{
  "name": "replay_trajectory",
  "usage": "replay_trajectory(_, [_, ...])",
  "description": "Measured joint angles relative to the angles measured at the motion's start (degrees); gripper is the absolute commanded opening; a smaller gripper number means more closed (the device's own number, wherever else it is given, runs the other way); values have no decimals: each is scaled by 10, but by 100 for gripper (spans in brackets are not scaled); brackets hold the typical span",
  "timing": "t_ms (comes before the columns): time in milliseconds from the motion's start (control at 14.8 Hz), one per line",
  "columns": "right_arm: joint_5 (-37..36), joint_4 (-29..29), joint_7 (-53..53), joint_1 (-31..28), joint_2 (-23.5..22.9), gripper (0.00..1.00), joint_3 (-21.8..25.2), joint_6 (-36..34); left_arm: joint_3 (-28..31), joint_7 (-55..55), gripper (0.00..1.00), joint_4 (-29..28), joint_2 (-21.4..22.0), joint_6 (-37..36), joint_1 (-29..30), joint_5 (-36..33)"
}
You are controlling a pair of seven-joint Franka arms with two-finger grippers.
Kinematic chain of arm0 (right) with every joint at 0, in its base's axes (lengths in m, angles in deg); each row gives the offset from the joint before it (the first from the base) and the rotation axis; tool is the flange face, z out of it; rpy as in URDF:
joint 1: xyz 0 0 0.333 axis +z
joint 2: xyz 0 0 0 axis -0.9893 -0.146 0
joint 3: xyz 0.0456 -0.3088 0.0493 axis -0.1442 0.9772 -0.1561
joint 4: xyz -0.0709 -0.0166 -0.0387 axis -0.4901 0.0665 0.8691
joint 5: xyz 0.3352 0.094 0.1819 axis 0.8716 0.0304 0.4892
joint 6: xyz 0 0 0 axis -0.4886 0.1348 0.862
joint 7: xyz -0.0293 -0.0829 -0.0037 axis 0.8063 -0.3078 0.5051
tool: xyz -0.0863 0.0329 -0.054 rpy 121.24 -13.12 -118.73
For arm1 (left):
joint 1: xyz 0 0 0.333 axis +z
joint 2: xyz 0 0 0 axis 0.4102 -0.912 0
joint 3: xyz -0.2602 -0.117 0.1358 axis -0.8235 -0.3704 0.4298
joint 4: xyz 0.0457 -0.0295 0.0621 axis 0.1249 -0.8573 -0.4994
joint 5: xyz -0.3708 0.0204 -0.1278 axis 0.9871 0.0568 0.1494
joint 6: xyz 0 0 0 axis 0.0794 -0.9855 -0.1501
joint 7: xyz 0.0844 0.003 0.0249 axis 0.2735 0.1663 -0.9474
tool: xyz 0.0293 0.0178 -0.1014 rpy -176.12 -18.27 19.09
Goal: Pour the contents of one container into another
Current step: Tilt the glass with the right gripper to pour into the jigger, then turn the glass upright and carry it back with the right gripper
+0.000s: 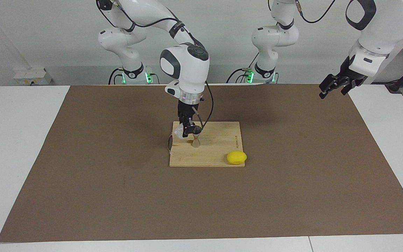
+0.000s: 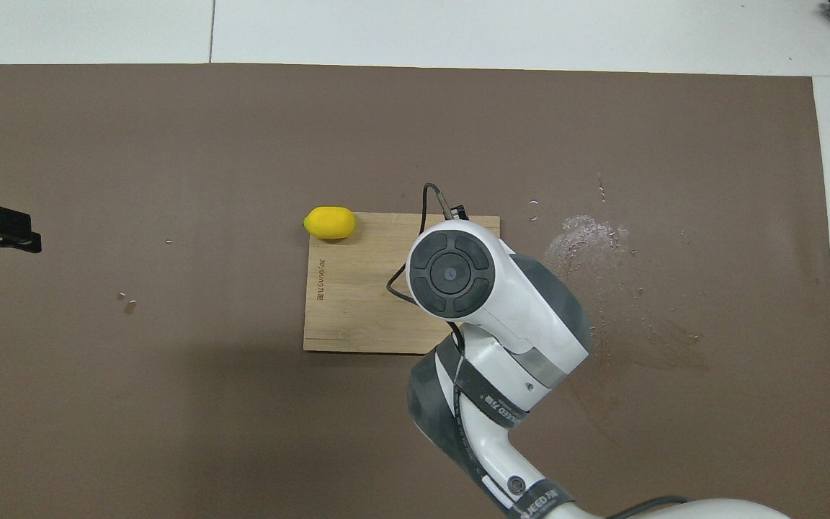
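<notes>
Because the pour needs the glass's lip right above the small metal cup, the right claw [image 1: 188, 131] hangs low over the wooden board [image 1: 219, 154] with the clear tumbler [image 1: 179, 132] clamped in its closed fingers. From across the desk I can see the tumbler lying tipped onto its side, its mouth turned toward the jigger [image 1: 196, 141], which stands upright on the board just below and beside the claw. That tilt looks to me like the pouring itself, or its very end; I cannot make out any stream or any liquid in either vessel.

From above, the right arm's wrist covers both vessels, so nothing of the pour shows there. Only the board's bare part and the lemon [image 2: 329, 223] at its corner stay in sight. The lemon [image 1: 237, 157] sits at the board's edge, farther from the robots than the jigger and toward the left arm's end, well clear of the pouring, so I judge it plays no part in this step.

A wet, glistening splash patch [image 2: 588, 238] marks the brown mat [image 1: 117, 196] toward the right arm's end of the desk, beside the board.

Meanwhile the left claw [image 1: 336, 85] waits with its fingers spread and empty, raised over the mat's edge at its own end, presumably kept out of the way.
</notes>
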Motion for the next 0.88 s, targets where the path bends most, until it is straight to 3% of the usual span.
replay_trajectory(542, [8, 4, 0, 0, 0, 0, 0, 1, 0, 0, 100, 0, 0, 0, 0, 0])
replay_trajectory(881, [58, 9, 0, -1, 0, 0, 0, 1, -1, 0, 100, 0, 0, 0, 0, 0])
